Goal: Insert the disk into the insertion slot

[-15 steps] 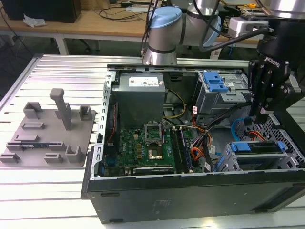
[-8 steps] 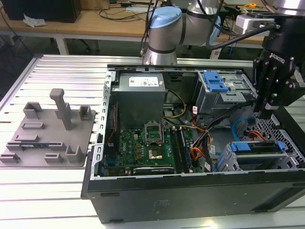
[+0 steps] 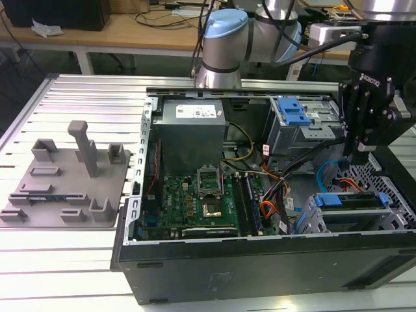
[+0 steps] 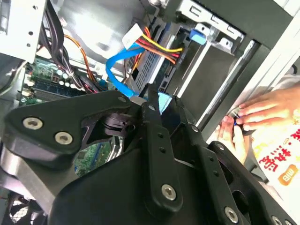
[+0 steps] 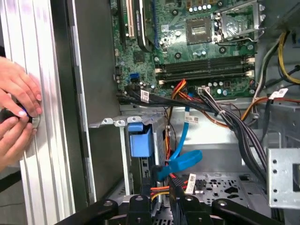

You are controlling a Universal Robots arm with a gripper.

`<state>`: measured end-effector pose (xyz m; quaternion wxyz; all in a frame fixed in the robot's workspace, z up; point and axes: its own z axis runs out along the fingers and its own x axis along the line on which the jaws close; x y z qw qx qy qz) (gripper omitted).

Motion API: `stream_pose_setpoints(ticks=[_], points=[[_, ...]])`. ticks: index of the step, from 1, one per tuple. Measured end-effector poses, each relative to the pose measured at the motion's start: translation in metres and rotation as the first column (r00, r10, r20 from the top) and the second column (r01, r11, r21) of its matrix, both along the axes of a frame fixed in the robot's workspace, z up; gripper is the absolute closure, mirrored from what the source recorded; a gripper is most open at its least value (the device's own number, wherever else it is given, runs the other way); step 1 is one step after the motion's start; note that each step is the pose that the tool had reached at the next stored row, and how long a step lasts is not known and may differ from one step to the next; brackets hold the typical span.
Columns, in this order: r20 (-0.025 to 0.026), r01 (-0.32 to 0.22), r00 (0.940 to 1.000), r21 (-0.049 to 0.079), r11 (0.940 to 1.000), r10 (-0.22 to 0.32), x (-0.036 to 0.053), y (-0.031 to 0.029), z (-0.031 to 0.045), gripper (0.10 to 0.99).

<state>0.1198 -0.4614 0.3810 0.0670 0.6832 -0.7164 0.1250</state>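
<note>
My black gripper (image 3: pixel 359 155) hangs at twelve o'clock above the silver, blue-framed disk (image 3: pixel 351 209), seated in the grey sheet-metal insertion slot (image 3: pixel 311 218). I cannot tell its grip (a person's hands (image 5: pixel 16 115) rest on the ribbed aluminium table (image 3: pixel 84 260)).

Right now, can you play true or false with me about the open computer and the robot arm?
1. The computer case is lying open. True.
2. The gripper hangs over the grey block tray. False: it hangs over the drive cages at the exterior view's right.
3. A person's hands rest on the ribbed metal table. True.
4. The disk, with its blue carrier, lies on that grey tray. False: it sits in the insertion slot inside the case.
5. A blue flat cable shows in the first wrist view. True.
</note>
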Motion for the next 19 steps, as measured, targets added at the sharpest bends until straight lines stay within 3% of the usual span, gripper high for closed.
stream_pose_setpoints(ticks=[3,8,11,14,19], points=[[-0.0004,-0.009,1.0000,-0.002,1.0000,0.009,-0.0017,-0.0015,-0.0019,0.784],[-0.0022,-0.083,0.9965,-0.003,0.9965,0.083,-0.0018,-0.0015,-0.0050,0.784],[-0.0032,-0.115,0.9933,-0.009,0.9933,0.115,-0.0035,-0.0016,-0.0063,0.784],[-0.0045,-0.133,0.9911,-0.019,0.9909,0.133,-0.0120,-0.0016,-0.0078,0.784],[-0.0046,-0.171,0.9852,-0.026,0.9848,0.171,-0.0123,-0.0016,-0.0097,0.784]])
